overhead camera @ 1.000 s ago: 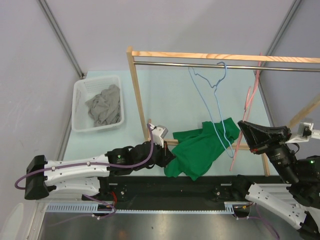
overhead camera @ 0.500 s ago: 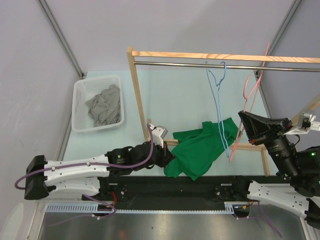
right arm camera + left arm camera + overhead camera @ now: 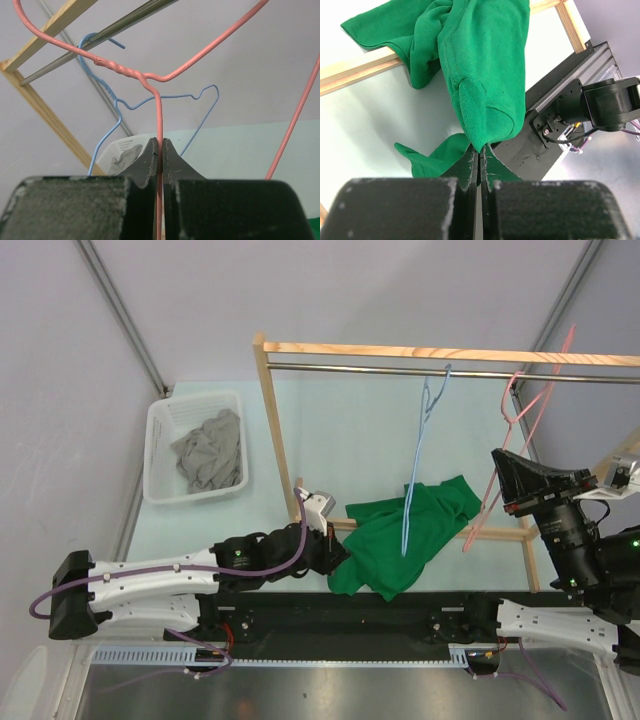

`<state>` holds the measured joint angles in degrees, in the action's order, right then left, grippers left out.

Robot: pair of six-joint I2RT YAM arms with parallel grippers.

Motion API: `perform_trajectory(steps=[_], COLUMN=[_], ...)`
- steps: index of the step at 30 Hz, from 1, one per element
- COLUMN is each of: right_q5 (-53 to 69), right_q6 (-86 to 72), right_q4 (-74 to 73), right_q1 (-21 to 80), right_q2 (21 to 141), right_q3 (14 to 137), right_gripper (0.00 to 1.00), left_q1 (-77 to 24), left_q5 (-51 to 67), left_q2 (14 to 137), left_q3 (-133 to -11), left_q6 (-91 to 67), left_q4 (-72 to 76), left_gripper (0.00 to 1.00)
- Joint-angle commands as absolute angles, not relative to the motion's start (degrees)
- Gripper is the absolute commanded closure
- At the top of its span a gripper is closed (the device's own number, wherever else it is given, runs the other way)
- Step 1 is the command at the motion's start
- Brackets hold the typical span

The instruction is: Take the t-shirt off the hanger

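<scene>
Since a second ago, the pink wire hanger (image 3: 159,112) has swung up and to the right with our right arm, and the blue wire hanger (image 3: 106,90) has swung its lower end to the left, still hanging from the metal rail (image 3: 350,367).

Well to the left of our left pincer (image 3: 479,150) sits the white plastic basket (image 3: 152,440) with a grey cloth (image 3: 210,450) in it. That pincer is clenched on a fold of the green cotton t-shirt (image 3: 375,545), which spreads to its right over the table and the wooden rack's (image 3: 275,430) lower bar.

Left of our right pincer (image 3: 159,145), the blue hanger's lower end crosses the shirt in the overhead view; we cannot tell whether it is threaded through. The right pincer grips the bare pink hanger just below its twisted neck.

We judge the shirt to be off the pink hanger. What remains is confirming it is free of the blue one and letting go of both.
</scene>
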<state>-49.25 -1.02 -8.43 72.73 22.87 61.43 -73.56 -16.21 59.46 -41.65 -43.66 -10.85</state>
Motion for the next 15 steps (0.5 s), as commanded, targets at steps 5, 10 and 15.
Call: perform_trajectory(steps=[5, 10, 15], right_q5=[-57.92, -60.29, -60.91], right_q6=[5.01, 7.12, 8.0], right_q4=[-1.06, 1.84, 2.98], right_q1=[73.65, 73.65, 73.65], right_q2=[24.43, 25.75, 27.25], right_q3=[60.47, 60.03, 59.85], right_gripper=[1.0, 1.0, 1.0], left_q1=[-73.3, -73.3, -73.3], left_q5=[-15.56, -15.47, -15.38], left_q2=[58.62, 58.8, 58.54], left_q3=[-42.54, -42.63, -42.54], left_q6=[-44.74, -44.65, -44.65], left_q4=[-9.05, -8.96, -8.88], left_gripper=[1.0, 1.0, 1.0])
